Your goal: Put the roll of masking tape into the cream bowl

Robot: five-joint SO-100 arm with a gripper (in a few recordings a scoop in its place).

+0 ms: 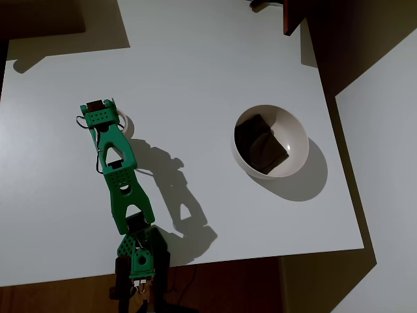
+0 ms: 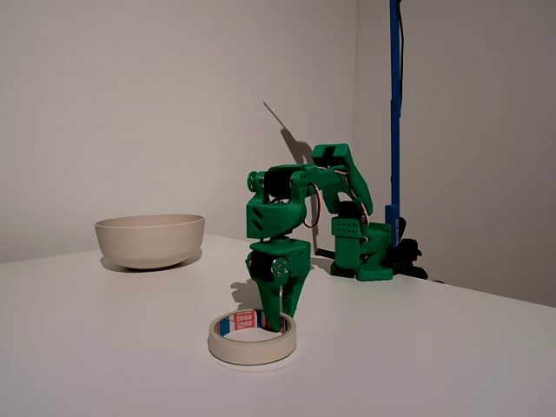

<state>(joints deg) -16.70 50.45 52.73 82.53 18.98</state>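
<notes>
Bowl contents were examined first: in the overhead view, the cream bowl (image 1: pixel 271 140) was seen right of the table's centre, and a dark square block (image 1: pixel 259 143) was lying tilted in its hollow, filling much of the floor. In the fixed view, the bowl (image 2: pixel 149 240) was recorded at far left, upright on the white table (image 2: pixel 452 365), its inside hidden behind the wall.

Moving rightward in the fixed view, the roll of masking tape (image 2: pixel 253 339) was found lying flat on the table near the front, well apart from the bowl. A red-and-blue printed label was noted on its inner face. The green gripper (image 2: pixel 282 320) was pointed straight down over the roll, with its fingertips lowered into the open centre by the far wall of the ring. The fingers were seen close together, though whether they were pinching the tape wall or merely standing beside it could not be determined. Behind it, the arm's base (image 2: pixel 360 248) was observed at the far table edge, with a blue vertical pole (image 2: pixel 395 104) beside it.

In the overhead view, the gripper (image 1: pixel 101 117) was recorded at left, with a sliver of the tape (image 1: pixel 124 122) showing at its right edge. No object was seen standing between the tape and the bowl; only the arm's shadow lay on that stretch of the table (image 1: pixel 195 65).
</notes>
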